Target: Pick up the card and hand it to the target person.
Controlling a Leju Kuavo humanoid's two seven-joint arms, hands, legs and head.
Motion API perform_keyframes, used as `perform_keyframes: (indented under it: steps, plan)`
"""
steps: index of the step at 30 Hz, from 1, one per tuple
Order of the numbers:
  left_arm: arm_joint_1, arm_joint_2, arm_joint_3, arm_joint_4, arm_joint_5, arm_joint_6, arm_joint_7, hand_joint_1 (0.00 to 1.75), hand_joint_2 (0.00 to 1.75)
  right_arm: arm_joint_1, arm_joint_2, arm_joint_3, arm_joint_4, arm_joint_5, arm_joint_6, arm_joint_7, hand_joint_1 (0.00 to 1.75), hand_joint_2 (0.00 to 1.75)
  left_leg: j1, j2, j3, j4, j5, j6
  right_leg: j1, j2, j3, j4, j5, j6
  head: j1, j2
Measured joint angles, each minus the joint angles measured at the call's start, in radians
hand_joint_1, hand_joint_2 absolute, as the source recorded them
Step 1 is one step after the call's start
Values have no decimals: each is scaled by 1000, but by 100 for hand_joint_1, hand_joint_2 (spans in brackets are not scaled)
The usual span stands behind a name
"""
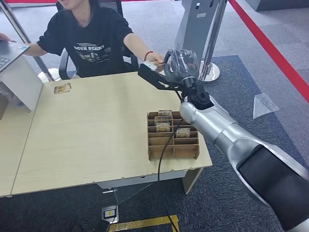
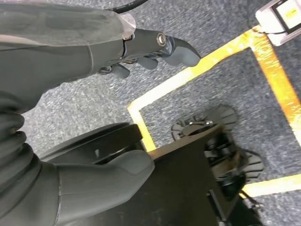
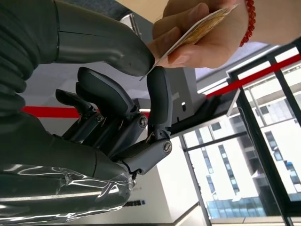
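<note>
A person (image 1: 91, 38) in a black T-shirt sits behind the table and reaches one hand (image 1: 155, 57) to my right hand (image 1: 180, 65), which is stretched out over the table's far right corner. In the right wrist view the yellow and white card (image 3: 199, 28) lies between that person's hand (image 3: 209, 47) with its red bead bracelet and my right hand (image 3: 117, 103). The person's fingers grip the card. Its near corner sits pinched between my thumb and one fingertip. My left hand (image 2: 89, 117) hangs over the floor, fingers apart, holding nothing.
A wooden slotted card holder (image 1: 173, 135) with several cards stands near the table's (image 1: 91, 125) front right. Another card (image 1: 62, 88) lies at the far left, beside a laptop (image 1: 11, 50). A metal post base (image 1: 209, 72) and a red floor line (image 1: 269, 48) are to the right.
</note>
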Motion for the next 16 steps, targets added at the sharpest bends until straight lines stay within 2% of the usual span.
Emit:
perform_keyframes:
  steps: [1, 4, 5, 11, 16]
  plan:
    - [4, 0, 0, 0, 0, 0, 2, 0, 175, 2, 9, 6, 20, 7, 13, 2, 136, 175, 0, 0, 0, 0, 0, 0, 0, 0, 0, 0, 0, 0, 0, 0]
    - [12, -1, 0, 0, 0, 0, 8, 0, 175, 3, 27, 18, 70, 14, 45, 6, 5, 175, 0, 0, 0, 0, 0, 0, 0, 0, 0, 0, 0, 0, 0, 0]
    - [13, -1, 0, 0, 0, 0, 8, 0, 175, 2, 30, 20, 81, 14, 47, 5, 0, 175, 0, 0, 0, 0, 0, 0, -1, 0, 0, 0, 0, 0, 0, 0]
    - [14, 2, -1, 0, -3, -14, -1, 0, 175, -12, 26, 19, 103, 11, 31, 0, 0, 175, -1, 2, 1, 1, 0, 0, -1, 1, -1, 0, 0, 0, 0, 0]
    - [15, 8, -1, 0, 9, -18, -8, 0, 175, -46, -26, -2, 27, -15, 99, 28, 0, 175, -1, 2, 1, 1, 0, 0, -1, 2, -1, 0, 1, 0, 0, 0]
